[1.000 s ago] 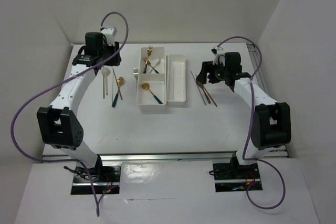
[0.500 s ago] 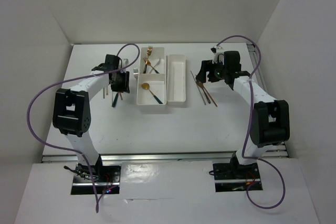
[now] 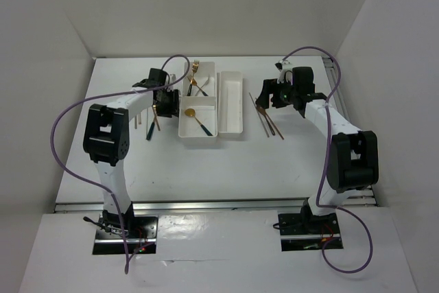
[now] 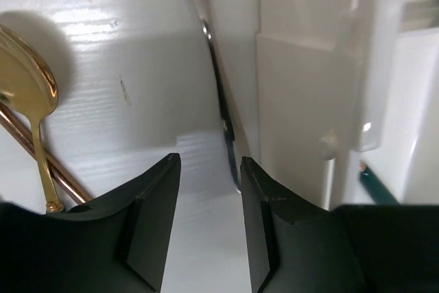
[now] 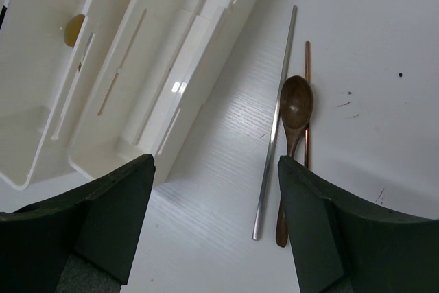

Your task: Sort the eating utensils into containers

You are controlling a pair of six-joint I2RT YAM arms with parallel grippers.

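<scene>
Starting from the left, the left gripper [image 4: 209,169] is now being held low against the left wall of the white tray [image 3: 231,101], whereas a second ago it was being carried over the far left of the worktop [image 3: 206,162]. Its jaws are being kept narrowly apart, straddling the handle of the silver fork [image 4: 221,101], which is lying on the worktop along that wall; whether the fingers [image 4: 154,224] are touching it cannot be told. A gold-headed spoon [image 4: 24,73] and a brown chopstick [image 4: 48,169] are lying just left of it. Gold forks [image 3: 195,77] and a second gold spoon [image 3: 191,112] are lying in the tray's two squarish compartments. The right gripper [image 5: 216,169] is being kept where it was, spread wide and empty, above a silvery chopstick [image 5: 276,121], a brown spoon [image 5: 296,104] and another brown chopstick [image 5: 306,80], all lying right of the tray.
</scene>
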